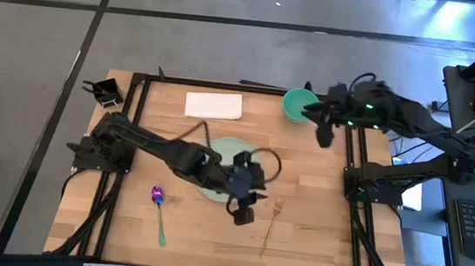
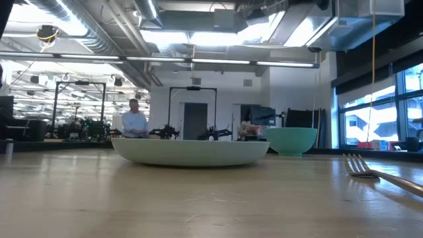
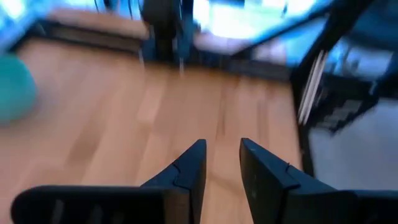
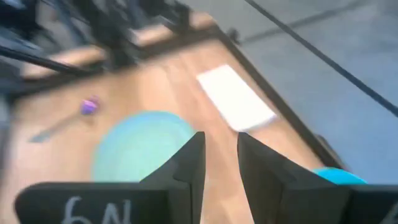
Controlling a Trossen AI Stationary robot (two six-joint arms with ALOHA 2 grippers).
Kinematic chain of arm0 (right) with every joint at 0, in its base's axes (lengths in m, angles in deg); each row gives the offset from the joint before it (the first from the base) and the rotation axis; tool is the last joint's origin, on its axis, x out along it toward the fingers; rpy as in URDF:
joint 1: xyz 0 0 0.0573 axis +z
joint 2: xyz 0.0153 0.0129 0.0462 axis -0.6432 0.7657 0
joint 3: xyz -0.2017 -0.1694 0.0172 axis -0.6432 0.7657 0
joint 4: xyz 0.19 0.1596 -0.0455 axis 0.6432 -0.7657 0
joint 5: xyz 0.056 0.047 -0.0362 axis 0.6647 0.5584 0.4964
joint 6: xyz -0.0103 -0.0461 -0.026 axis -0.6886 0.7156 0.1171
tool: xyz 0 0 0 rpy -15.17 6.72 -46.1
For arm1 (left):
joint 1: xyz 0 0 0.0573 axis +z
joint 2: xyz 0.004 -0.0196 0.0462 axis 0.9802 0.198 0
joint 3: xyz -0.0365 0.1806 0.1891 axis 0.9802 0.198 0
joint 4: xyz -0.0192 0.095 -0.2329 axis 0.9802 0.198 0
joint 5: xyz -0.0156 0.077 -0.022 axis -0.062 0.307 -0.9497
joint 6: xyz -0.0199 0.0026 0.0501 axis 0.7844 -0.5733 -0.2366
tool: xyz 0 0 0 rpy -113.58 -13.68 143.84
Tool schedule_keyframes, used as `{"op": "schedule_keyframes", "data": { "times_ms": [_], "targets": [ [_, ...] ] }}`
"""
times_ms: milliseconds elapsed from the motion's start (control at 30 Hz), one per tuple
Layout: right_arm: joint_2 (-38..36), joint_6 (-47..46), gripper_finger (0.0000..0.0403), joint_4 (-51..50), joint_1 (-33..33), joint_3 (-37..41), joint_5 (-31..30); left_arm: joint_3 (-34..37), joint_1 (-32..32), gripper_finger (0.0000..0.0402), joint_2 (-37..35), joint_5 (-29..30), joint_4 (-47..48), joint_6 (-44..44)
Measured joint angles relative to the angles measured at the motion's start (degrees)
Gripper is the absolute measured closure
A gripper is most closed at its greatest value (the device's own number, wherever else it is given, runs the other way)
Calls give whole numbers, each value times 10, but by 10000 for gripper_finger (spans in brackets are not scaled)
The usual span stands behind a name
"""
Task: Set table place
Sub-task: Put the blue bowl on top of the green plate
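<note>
The left gripper (image 1: 244, 205) hangs over the middle of the counter (image 1: 315, 236), its fingers a narrow gap apart and holding nothing, just beside the near rim of the pale green plate (image 1: 219, 146); the spot suggests an arm working between the plate and the cutlery. The right gripper (image 1: 323, 126) hangs high toward the far right, well above the teal bowl (image 1: 296, 102); its fingers are likewise slightly parted and empty in its wrist view, and it does not touch the bowl, which probably has yet to be brought to the plate. One spoon (image 1: 159, 213), purple-headed with a teal handle, lies toward the near left, well apart from the plate; one gold fork (image 1: 271, 224) lies toward the near right, its tines pointing at the far edge, roughly where a setting would want it. One white napkin (image 1: 214, 105) rests by the far edge and one small black holder (image 1: 107, 92) at the far left corner. A person (image 2: 135, 123) stands in the room beyond.
</note>
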State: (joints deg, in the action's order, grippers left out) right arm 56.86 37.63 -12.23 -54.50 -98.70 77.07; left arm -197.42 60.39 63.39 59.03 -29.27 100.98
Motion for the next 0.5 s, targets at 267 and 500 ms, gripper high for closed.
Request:
{"op": "schedule_keyframes", "data": {
  "times_ms": [267,500],
  "targets": [
    [116,32,309,-35,-127,0,83,-141,20,307,0,11,18,-36],
    [235,33,308,-91,-187,0,78,-177,34,318,-15,14,-13,-94]
  ]
}}
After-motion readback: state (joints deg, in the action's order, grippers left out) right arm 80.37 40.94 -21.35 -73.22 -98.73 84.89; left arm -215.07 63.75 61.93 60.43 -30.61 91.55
